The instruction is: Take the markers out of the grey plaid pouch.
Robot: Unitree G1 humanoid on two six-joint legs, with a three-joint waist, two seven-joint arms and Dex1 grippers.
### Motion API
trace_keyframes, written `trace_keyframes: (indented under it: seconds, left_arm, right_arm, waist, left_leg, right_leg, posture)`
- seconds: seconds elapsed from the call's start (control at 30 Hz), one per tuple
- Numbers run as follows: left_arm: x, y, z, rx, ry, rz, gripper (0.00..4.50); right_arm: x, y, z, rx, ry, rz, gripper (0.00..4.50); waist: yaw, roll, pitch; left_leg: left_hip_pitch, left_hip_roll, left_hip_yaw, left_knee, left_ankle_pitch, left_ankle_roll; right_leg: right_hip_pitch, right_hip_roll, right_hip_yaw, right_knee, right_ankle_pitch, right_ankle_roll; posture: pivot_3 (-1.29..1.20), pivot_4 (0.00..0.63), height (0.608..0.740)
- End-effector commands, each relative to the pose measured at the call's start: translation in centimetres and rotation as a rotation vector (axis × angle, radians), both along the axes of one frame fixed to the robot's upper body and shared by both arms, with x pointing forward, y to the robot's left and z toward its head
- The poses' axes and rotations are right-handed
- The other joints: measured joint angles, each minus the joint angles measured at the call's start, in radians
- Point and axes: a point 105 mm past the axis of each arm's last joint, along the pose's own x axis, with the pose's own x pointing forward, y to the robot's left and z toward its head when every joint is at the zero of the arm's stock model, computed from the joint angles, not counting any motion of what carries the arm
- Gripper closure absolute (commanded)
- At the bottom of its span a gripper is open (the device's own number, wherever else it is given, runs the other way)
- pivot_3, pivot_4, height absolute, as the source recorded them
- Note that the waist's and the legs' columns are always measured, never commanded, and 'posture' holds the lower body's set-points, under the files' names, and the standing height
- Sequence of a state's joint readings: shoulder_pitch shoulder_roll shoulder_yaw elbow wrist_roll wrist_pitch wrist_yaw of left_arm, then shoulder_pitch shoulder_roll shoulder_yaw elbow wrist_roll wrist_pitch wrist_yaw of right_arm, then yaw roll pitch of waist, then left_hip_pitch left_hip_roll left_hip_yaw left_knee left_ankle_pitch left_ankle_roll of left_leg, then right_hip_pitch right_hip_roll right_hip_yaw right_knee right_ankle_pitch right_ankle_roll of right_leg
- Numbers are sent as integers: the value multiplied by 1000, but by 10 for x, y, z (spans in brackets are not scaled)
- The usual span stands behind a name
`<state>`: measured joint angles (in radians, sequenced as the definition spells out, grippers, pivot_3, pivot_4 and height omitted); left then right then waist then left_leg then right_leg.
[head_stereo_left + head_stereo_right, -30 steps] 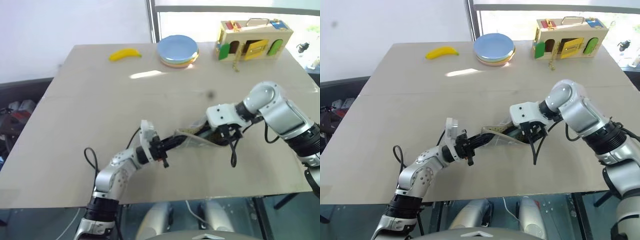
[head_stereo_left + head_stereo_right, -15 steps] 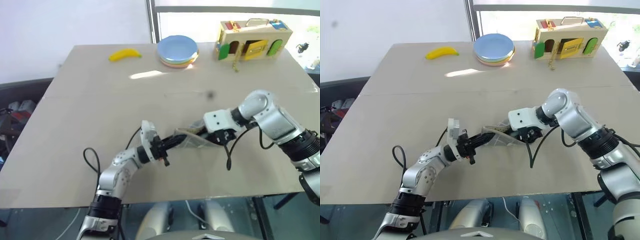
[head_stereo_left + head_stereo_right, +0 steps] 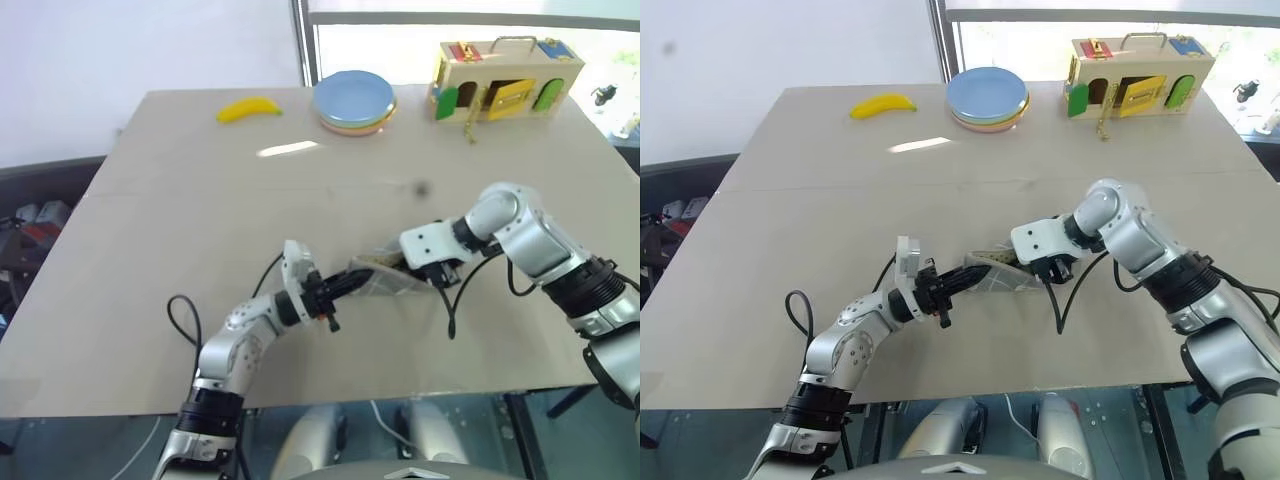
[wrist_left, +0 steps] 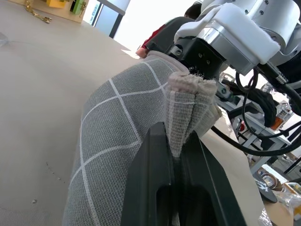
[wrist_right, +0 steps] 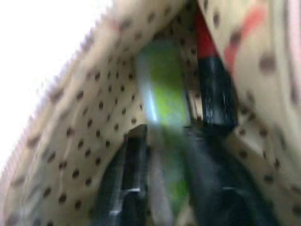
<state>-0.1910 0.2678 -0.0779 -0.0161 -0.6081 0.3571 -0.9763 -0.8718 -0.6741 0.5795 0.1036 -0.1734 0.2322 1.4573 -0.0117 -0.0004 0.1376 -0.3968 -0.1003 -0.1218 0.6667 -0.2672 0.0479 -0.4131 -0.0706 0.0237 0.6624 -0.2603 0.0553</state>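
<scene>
The grey plaid pouch [image 3: 385,282] lies near the middle of the table, its mouth held up. My left gripper [image 3: 345,285] is shut on the pouch's folded fabric edge [image 4: 186,103], pinched between both black fingers. My right gripper [image 5: 164,134] reaches down into the pouch's open mouth, inside the dotted beige lining. Its two fingers sit against either side of the pale green marker [image 5: 164,89]. Beside that one lies the thin black marker [image 5: 214,94] with its red cap. From the head views both markers are hidden inside the pouch.
At the far edge of the table [image 3: 150,220] lie a yellow banana [image 3: 250,108], a stack of pastel plates [image 3: 356,100] and a wooden latch box [image 3: 508,78]. The near table edge runs just under my left arm.
My right gripper has sunk lower and slid deeper into the pouch's mouth, and its fingers have narrowed around the green marker. The left gripper kept still, holding the pouch.
</scene>
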Motion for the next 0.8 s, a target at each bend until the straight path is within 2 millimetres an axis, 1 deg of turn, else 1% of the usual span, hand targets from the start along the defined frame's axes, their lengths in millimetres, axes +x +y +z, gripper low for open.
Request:
trace_keyframes:
  seconds: [0.03,0.37,0.6,0.8]
  left_arm:
    - [1,2,2,0,-20,19,4500]
    - [1,2,3,-3,-20,24,4500]
    - [2,2,4,-6,-22,25,4500]
    - [1,2,4,-8,-22,27,4500]
  right_arm:
    - [1,-1,1,-14,-25,22,3109]
    - [20,-15,-9,-113,-128,-3,3109]
    - [18,-18,-13,-142,-128,14,3109]
    - [11,-23,-20,-182,-94,40,3109]
  waist:
    - [0,0,0]
    - [0,0,-1]
    - [0,-1,-1]
    - [1,-1,-1]
  left_leg:
    - [0,0,0,0,0,0]
    - [1,0,0,1,0,0]
    - [2,0,0,1,0,0]
    - [2,0,0,1,0,0]
  right_leg:
    - [0,0,0,0,0,0]
    - [1,0,0,0,0,0]
    - [2,0,0,0,0,0]
    - [3,0,0,1,0,0]
  posture:
    - [0,150,740]
    - [0,150,740]
    - [0,150,740]
    - [0,150,740]
